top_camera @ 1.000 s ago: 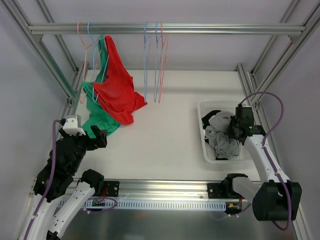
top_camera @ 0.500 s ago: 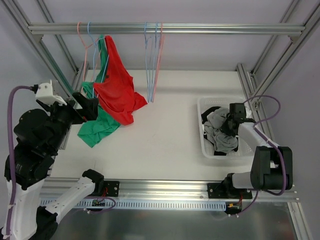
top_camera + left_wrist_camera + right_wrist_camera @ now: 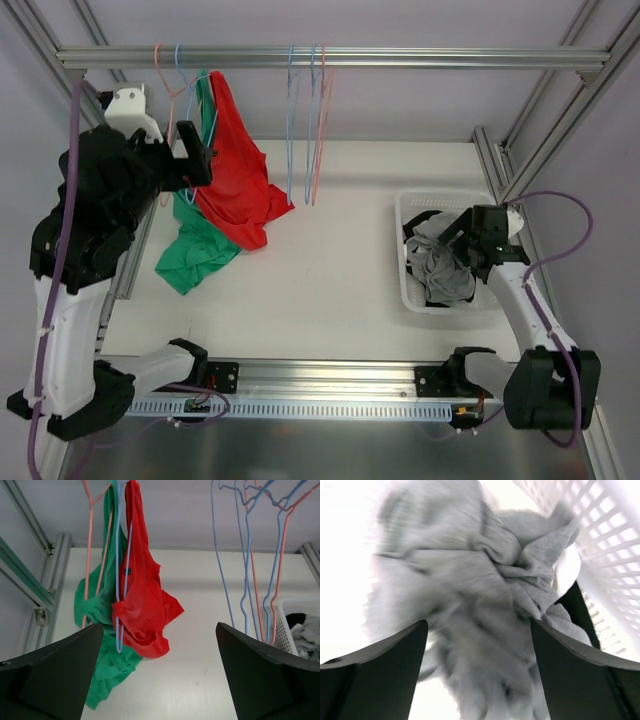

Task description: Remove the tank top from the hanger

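The red tank top [image 3: 145,595] is seen hung on a blue hanger [image 3: 118,630] from the rail [image 3: 400,58] above the far left of the table [image 3: 330,270]. A green garment [image 3: 107,675] on a pink hanger [image 3: 89,555] hangs just beside and partly behind it. The left fingers [image 3: 50,675] are raised to the garment's height and spread wide, with nothing between them. They are aimed at the cloth from the near side, which is judged to be a stance for taking hold of the top so that it can be drawn off its hanger. The right fingers [image 3: 370,670] are held over the white basket [image 3: 405,260] at the right, also spread wide. Grey clothing [image 3: 485,580] lies below them and is not pinched, so that arm is judged to be out of the way of the work. The top's long axis is roughly vertical. Its straps are gathered up at the hanger's neck and its hem points down toward the table. The lower part is bunched and folded rather than flat, and in the overhead view it drapes out toward the right. Because the cloth is looped over the wire, a lift or a sideways slide is likely needed rather than a straight pull down.
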You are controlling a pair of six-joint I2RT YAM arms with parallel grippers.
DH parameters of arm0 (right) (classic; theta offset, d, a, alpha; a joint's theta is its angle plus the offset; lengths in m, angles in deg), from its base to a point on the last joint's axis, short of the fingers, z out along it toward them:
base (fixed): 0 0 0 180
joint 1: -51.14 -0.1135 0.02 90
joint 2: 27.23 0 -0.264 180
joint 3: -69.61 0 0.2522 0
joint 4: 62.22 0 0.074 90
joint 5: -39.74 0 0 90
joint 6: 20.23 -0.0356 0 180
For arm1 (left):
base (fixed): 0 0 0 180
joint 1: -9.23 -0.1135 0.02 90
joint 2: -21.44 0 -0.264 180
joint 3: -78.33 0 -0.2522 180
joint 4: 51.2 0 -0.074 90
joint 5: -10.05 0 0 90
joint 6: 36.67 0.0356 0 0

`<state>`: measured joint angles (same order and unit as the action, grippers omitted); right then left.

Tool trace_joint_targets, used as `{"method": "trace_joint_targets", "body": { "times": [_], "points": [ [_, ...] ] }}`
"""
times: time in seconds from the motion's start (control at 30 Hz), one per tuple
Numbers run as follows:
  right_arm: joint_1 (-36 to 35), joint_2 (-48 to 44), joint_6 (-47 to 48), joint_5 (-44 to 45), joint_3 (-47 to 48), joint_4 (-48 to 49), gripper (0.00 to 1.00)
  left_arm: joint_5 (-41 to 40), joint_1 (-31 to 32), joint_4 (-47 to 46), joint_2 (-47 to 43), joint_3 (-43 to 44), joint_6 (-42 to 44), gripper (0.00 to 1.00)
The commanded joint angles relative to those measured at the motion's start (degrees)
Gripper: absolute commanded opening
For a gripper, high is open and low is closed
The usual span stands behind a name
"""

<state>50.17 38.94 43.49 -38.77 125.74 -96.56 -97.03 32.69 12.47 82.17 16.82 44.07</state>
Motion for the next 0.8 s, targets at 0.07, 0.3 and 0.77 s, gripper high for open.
{"method": "trace_joint_targets", "body": {
  "times": [0.07, 0.3, 0.77],
  "points": [
    [0.27, -13.32, 7.46, 2.76, 10.09, -10.0, 0.98, 5.21, -5.08, 1.24, 10.89, 10.84, 4.42, 0.99],
    [0.27, -24.24, 19.25, -17.43, 16.43, -13.35, 0.99, 16.64, -14.76, 1.15, 20.74, 14.98, 5.04, 0.88],
    [0.18, -31.72, 18.55, -37.76, 14.67, -11.94, 1.0, 18.31, -20.12, 0.98, 30.5, 15.07, 5.39, 0.56]
  ]
}}
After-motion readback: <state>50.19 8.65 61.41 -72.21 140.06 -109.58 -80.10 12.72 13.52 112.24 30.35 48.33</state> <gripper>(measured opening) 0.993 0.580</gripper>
